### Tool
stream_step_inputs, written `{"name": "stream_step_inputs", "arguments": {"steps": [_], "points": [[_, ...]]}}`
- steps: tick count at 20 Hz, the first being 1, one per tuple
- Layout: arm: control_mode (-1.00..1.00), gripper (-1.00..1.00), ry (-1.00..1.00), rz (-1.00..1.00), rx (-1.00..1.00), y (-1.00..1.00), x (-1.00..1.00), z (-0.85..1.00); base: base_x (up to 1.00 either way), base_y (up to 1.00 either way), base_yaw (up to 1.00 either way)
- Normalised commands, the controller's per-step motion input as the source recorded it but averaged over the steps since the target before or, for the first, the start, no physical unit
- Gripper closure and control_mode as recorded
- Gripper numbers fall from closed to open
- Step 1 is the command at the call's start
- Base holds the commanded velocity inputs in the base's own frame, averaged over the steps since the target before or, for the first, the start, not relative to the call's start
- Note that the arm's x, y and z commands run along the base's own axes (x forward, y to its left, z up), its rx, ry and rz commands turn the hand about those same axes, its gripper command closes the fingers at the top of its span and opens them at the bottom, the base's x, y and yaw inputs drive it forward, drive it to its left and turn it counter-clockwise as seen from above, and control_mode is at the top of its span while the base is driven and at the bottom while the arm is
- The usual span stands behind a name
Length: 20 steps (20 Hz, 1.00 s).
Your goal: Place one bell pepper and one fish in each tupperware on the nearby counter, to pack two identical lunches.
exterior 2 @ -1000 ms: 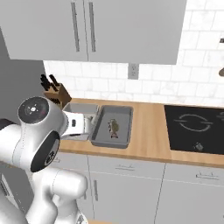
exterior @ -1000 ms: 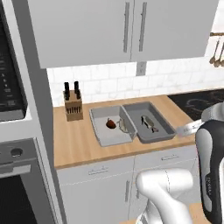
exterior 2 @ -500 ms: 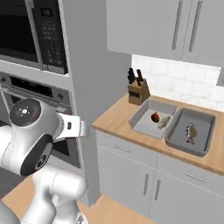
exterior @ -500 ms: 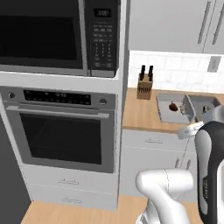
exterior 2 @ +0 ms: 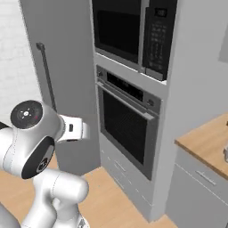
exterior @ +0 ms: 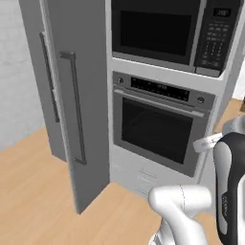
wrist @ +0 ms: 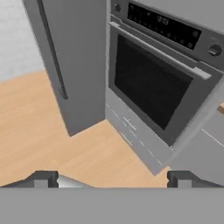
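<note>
My gripper (wrist: 111,179) is open: its two dark fingertips (wrist: 41,178) stand far apart with nothing between them, over bare wooden floor. The counter (exterior 2: 207,141) shows as a light-brown corner at the right edge of the right base view, over white cabinet fronts. A small grey sliver (exterior 2: 225,153) sits on it at the frame edge, the edge of one tupperware. The bell peppers, the fish and the other tupperware are out of view.
A tall grey fridge (exterior: 72,95) with long handles stands on the left. To its right are a built-in oven (exterior: 158,129) and a microwave (exterior: 167,33) above it. Wooden floor (wrist: 65,140) lies open in front of them. My white arm (exterior 2: 31,133) fills the lower left of the right base view.
The whole picture has swung: the base has turned left, away from the counter with its trays, toward the oven and fridge. The gripper has stayed open.
</note>
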Motion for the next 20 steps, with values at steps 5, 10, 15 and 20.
{"name": "stream_step_inputs", "arguments": {"steps": [5, 10, 15, 20], "points": [[1.00, -1.00, 0.00, 0.00, 0.00, 0.00, 0.00, 0.00, -0.19, 1.00, 0.52], [1.00, -1.00, 0.00, 0.00, 0.00, 0.00, 0.00, 0.00, 0.00, 1.00, 0.43], [1.00, -1.00, 0.00, 0.00, 0.00, 0.00, 0.00, 0.00, 0.00, 1.00, 0.49], [1.00, -1.00, 0.00, 0.00, 0.00, 0.00, 0.00, 0.00, 0.04, 1.00, 0.38]]}}
